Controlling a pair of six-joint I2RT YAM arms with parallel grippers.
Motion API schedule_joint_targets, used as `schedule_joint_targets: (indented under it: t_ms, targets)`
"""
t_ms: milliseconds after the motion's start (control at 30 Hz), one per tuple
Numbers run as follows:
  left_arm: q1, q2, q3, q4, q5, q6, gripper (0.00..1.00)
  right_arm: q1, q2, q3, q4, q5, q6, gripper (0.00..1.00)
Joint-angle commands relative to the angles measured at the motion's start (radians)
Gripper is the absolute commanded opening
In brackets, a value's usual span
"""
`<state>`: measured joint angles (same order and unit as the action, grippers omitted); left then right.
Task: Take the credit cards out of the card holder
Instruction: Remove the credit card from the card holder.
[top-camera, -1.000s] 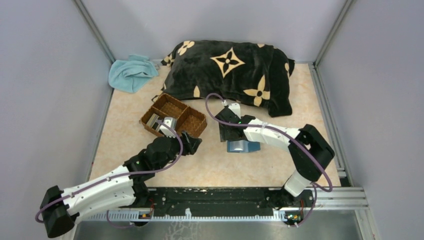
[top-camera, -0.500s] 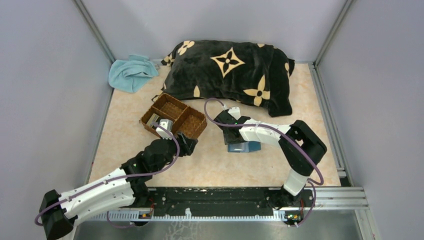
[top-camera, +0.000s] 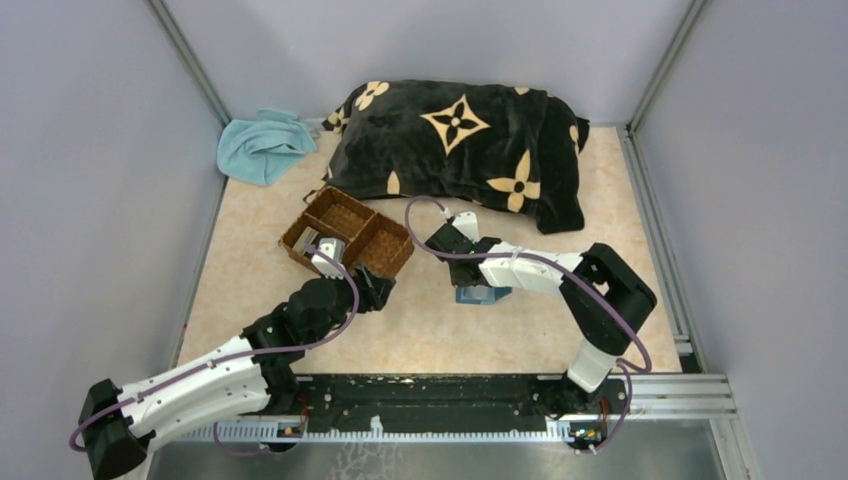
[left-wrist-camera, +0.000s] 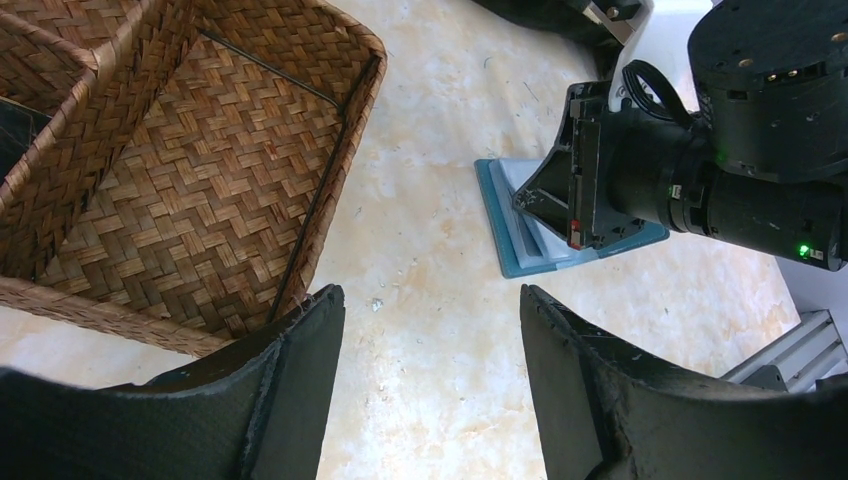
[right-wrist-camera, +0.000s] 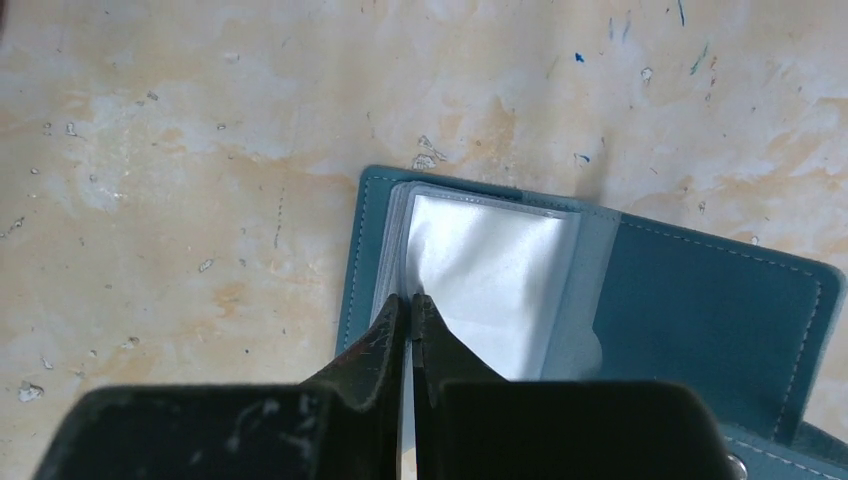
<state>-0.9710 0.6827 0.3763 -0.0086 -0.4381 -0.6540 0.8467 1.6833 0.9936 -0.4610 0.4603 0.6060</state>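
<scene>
The teal-blue card holder (top-camera: 488, 294) (left-wrist-camera: 512, 240) lies open on the table, its pale inner sheets (right-wrist-camera: 490, 280) showing. My right gripper (top-camera: 466, 278) (right-wrist-camera: 411, 298) points down at the left edge of those sheets. It is shut, and the top pale sheet rises into its tips; card or sleeve, I cannot tell. Grey credit cards (top-camera: 320, 243) stand in the near-left compartment of the woven tray (top-camera: 392, 262). My left gripper (top-camera: 385, 285) (left-wrist-camera: 430, 292) hangs open above bare table beside the tray's corner, holding nothing.
The brown woven tray (left-wrist-camera: 345, 150) sits just left of the card holder. A black pillow with tan flowers (top-camera: 460, 140) fills the back, and a light blue cloth (top-camera: 262, 145) lies at the back left. My right arm (left-wrist-camera: 720, 180) crowds the holder's right side.
The right gripper has gone from open to shut at the holder's inner sheets and shifted slightly left. The left arm drew back a little, then stayed still.
</scene>
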Motion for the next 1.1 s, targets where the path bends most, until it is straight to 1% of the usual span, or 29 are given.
schedule_joint_targets:
  t_ms: [0,100,200,400,567,767,933,1067]
  targets:
    - [-0.005,0.006,-0.011,-0.002,-0.010,-0.001,0.71,-0.018,0.036,-0.078,-0.021,-0.073,0.024,0.00]
    - [-0.005,0.016,-0.010,0.002,-0.004,-0.001,0.71,-0.034,-0.015,-0.090,-0.002,-0.108,0.025,0.00]
    - [-0.005,0.018,-0.010,0.004,-0.001,-0.004,0.71,-0.061,-0.105,-0.111,0.008,-0.133,0.028,0.00]
    - [-0.005,0.028,-0.007,0.035,0.022,0.008,0.71,-0.140,-0.251,-0.177,0.022,-0.191,0.028,0.00]
    - [-0.005,0.094,0.006,0.090,0.055,0.019,0.71,-0.163,-0.331,-0.233,0.012,-0.177,0.045,0.00]
    - [-0.005,0.186,0.020,0.172,0.102,0.019,0.71,-0.171,-0.428,-0.260,-0.019,-0.171,0.052,0.00]
    - [-0.005,0.224,0.037,0.180,0.120,0.018,0.71,-0.170,-0.454,-0.236,-0.017,-0.184,0.031,0.00]
    - [-0.005,0.191,0.025,0.167,0.109,0.009,0.71,-0.150,-0.420,-0.198,0.007,-0.211,0.025,0.00]
